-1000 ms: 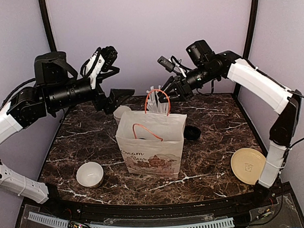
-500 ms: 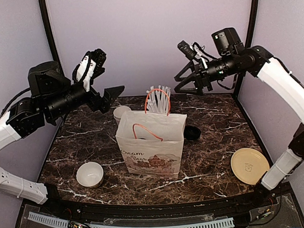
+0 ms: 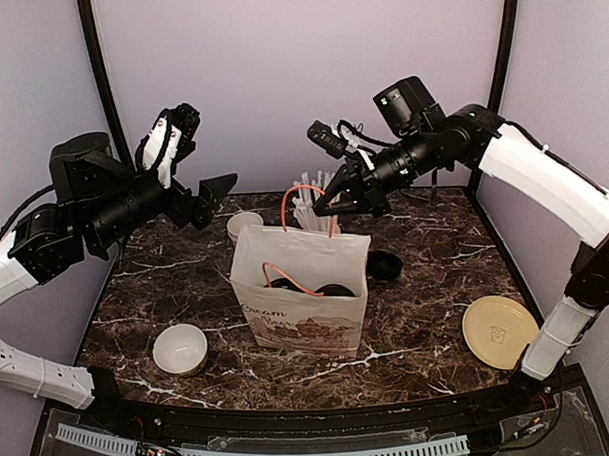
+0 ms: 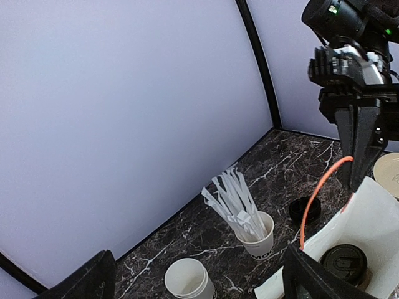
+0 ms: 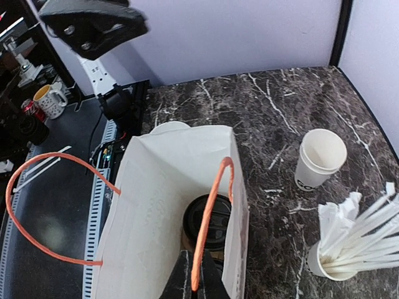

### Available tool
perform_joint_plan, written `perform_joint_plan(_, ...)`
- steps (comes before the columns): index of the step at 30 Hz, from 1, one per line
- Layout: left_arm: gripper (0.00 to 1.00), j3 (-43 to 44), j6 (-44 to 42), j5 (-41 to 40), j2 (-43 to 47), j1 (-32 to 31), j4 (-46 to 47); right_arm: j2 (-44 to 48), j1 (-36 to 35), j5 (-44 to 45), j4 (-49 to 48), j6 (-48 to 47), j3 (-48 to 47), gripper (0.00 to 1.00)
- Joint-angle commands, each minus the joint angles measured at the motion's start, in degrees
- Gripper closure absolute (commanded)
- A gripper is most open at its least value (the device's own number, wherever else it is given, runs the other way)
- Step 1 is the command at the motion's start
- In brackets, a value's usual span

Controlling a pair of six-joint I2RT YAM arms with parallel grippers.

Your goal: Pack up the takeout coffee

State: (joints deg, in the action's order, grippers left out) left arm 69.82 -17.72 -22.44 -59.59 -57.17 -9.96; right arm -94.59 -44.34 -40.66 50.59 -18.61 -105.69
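One pair of jaws, the right, has just swung back down from above the rear of the counter (image 3: 425, 234) and pinched together on the rear orange handle (image 5: 228, 163) of the bag. A moment ago they stood apart and clear of it. The left jaws are wide apart and hold nothing. They hang over the back left of the counter, drawn a little further from the bag than before.

Under the pinched handle, the paper bag (image 3: 302, 313) stands upright mid-counter. The top view shows two black lids in its mouth, so the coffee cups (image 3: 335, 290) sit inside, side by side. The right wrist view makes out only one of them clearly. Loading looks done, and the grip on the handle reads as a start on gathering or lifting the bag.

The front handle (image 3: 271, 269) stands up from the rim, clear of the mouth, and would likely need collecting too. Just behind the bag, close to the right jaws, stands the straw cup (image 4: 259, 233); a sideways pull could brush its straws. Near it is an open, lidless cup (image 4: 187, 279), and to the bag's right a loose black lid (image 3: 384, 265) lies on the counter. A white bowl (image 3: 180, 348) and a yellow plate (image 3: 499, 331) sit near the front corners, well apart from the bag.
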Motion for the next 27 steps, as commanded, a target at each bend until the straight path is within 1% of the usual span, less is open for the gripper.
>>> perform_joint_plan(1, 0.05, -1.43, -1.13, -2.22, 1.53, 0.10, 1.79, 2.87, -8.55, -3.16, 2.31, -4.31, 0.08, 1.00)
perform_joint_plan(4, 0.05, -1.74, -2.07, -2.83, 1.25, 0.58, 2.62, 2.30, -14.89, -5.06, 7.05, -8.50, 0.54, 1.00)
perform_joint_plan(7, 0.05, -1.60, -2.76, -2.87, 0.68, 1.01, 3.24, 1.34, -20.39, -4.53, 10.64, -12.50, 0.82, 1.00)
perform_joint_plan(12, 0.05, -1.80, -2.92, -3.45, 1.35, 1.08, 3.67, 0.19, -25.73, -3.29, 13.78, -15.72, 0.53, 1.00)
perform_joint_plan(16, 0.05, -1.88, -3.17, -3.86, 2.26, 1.09, 3.42, -0.45, -27.34, -2.49, 14.51, -16.28, 0.94, 1.00)
perform_joint_plan(21, 0.05, -2.33, -3.25, -3.94, 2.82, 1.09, 3.35, -0.68, -27.32, -0.55, 14.93, -16.65, -0.09, 1.00)
perform_joint_plan(24, 0.05, -2.68, -3.42, -3.81, 2.74, 1.09, 3.56, -0.86, -26.48, 1.85, 15.42, -16.88, -0.93, 1.00)
perform_joint_plan(27, 0.05, -2.99, -3.46, -3.49, 2.73, 1.09, 4.03, -0.24, -24.11, 2.85, 14.60, -16.77, -0.94, 1.00)
